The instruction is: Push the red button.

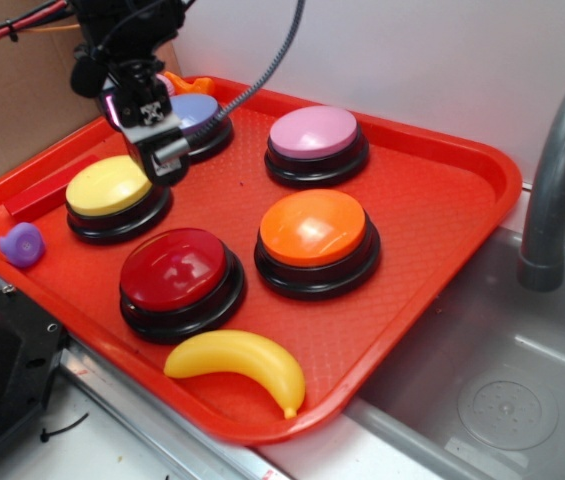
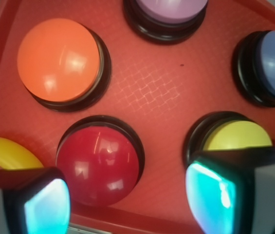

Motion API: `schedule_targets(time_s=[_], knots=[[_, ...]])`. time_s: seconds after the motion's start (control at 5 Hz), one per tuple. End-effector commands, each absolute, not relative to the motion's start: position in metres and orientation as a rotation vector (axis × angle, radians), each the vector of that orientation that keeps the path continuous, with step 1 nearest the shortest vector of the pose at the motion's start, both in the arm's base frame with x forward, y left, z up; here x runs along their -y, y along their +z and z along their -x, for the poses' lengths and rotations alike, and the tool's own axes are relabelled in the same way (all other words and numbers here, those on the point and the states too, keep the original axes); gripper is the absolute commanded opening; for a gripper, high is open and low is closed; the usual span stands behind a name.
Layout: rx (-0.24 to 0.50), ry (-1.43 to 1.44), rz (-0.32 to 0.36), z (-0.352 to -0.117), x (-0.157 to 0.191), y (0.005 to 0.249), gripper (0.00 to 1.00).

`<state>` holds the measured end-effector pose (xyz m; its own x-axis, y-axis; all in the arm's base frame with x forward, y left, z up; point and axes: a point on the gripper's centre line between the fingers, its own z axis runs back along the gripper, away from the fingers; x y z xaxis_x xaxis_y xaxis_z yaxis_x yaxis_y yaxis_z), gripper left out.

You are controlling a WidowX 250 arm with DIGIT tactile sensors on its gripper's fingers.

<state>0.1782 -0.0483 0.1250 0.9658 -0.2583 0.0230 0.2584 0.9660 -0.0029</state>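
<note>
Left to right in the exterior view: small purple toy (image 1: 21, 244) sits near the left rim of the red tray (image 1: 462, 170), then the yellow button (image 1: 112, 190), w/ the gripper (image 1: 158, 143) hanging up above its right edge, between it and the blue button (image 1: 200, 117). Wrist view shows the fingers (image 2: 47, 204) spread wide apart, nothing between them.

Red button (image 1: 174, 272) is at the tray's front, apart from the gripper, right of the yellow and left of the orange button (image 1: 314, 232); banana (image 1: 240, 365) lies just in front of it. Pink button (image 1: 314, 137) is at the back right.

Risks, as I judge them: w/ fingers spread, one tip could clip the yellow dome on the way across, or come down off-centre on the red dome and slide off the gloss. Overshoot to the right hits orange, the wrong colour. Overshoot fwd hits the banana or tray rim.

Room: bare tray floor between the buttons is narrow. Above the domes it's open, so a high approach looks safest. Sink (image 1: 502, 380) and faucet (image 1: 562, 180) are far right, well apart.
</note>
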Motion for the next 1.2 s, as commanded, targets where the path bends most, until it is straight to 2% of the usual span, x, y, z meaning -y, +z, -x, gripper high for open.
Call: schedule_targets(time_s=[0.0,0.2,0.4,0.8,1.0], knots=[[0.06,-0.274,0.001,-0.182,0.058,0.151,1.0],[0.062,-0.277,0.001,-0.182,0.061,0.158,1.0],[0.034,-0.281,0.026,-0.179,0.061,0.167,1.0],[0.036,-0.269,0.021,-0.172,0.063,0.183,1.0],[0.024,-0.26,-0.035,-0.168,0.062,0.195,1.0]])
